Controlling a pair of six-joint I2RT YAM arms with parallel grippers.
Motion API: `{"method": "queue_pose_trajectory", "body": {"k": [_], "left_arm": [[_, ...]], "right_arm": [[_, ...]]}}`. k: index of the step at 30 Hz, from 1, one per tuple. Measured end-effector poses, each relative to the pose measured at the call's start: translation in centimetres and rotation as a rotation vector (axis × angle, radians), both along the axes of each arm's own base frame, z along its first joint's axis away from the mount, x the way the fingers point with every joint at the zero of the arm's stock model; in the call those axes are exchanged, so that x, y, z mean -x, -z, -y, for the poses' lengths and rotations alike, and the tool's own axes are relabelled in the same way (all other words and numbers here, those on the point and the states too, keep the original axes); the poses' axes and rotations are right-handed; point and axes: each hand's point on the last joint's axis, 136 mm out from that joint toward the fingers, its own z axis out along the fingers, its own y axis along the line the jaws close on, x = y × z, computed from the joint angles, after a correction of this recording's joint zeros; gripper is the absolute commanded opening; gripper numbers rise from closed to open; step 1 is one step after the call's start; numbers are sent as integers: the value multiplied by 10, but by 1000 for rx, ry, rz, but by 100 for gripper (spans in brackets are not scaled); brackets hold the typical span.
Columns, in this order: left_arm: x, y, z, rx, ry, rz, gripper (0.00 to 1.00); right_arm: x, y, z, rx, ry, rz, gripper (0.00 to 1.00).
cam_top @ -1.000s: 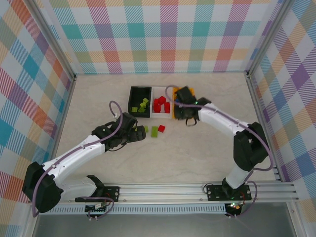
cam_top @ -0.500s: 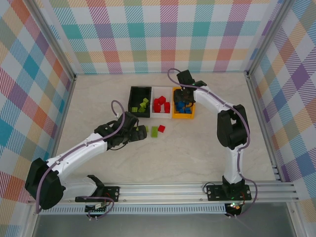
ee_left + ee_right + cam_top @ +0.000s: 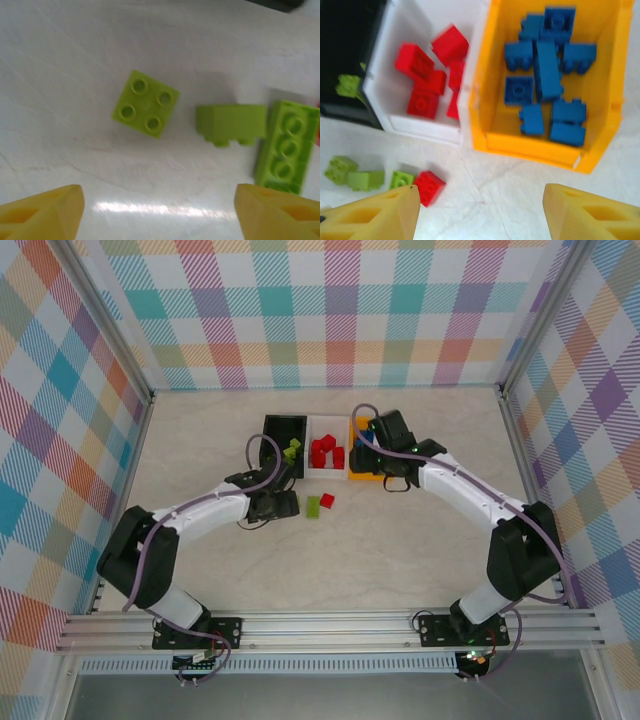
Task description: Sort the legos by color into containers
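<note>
The pale marbled table (image 3: 420, 560) carries everything, with the left arm (image 3: 200, 515) reaching in from the near left corner and the right arm (image 3: 470, 495) from the near right corner. Three joined bins stand in a row toward the far edge, about midway between the side edges: the black bin (image 3: 284, 420) on the left, the white bin (image 3: 326, 475) in the middle and the orange-yellow bin (image 3: 366, 476) on the right. The left fingers (image 3: 42, 215) hang spread wide apart above the table just on the near side of the black bin, with nothing between them. The right fingers (image 3: 592, 212) are also wide apart and empty, poised over the near wall of the orange-yellow bin. Blue legos (image 3: 547, 75) lie heaped in the orange-yellow bin, red legos (image 3: 427, 75) in the white bin and a few lime green legos (image 3: 290, 452) in the black bin. Loose on the table just near of the bins lie three green bricks: a square one (image 3: 145, 103) studs up, one tipped on its side (image 3: 231, 123) and a longer one (image 3: 287, 147) with its hollow underside up. A single red brick (image 3: 429, 187) lies just beside them on their right.
</note>
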Motion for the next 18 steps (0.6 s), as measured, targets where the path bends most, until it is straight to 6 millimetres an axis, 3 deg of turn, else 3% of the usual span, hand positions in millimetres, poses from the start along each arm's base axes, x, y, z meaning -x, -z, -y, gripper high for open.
{"method": "queue_pose_trajectory", "body": {"k": [4,8,13,18], "left_arm": [[-8,12,-10,-51,-31,-13,76],[-16,23,-13,-101,-35,-31,73],[-34,24,-13,-143,-48,-15,70],[-46,32,-13,-190,-40,-19,59]], "right_arm": [[10,19,6,17,14,-48,66],[7,16,4,8,15,-34,66],[5,14,3,0,17,-23,66],[5,11,3,-4,17,-16,66]]}}
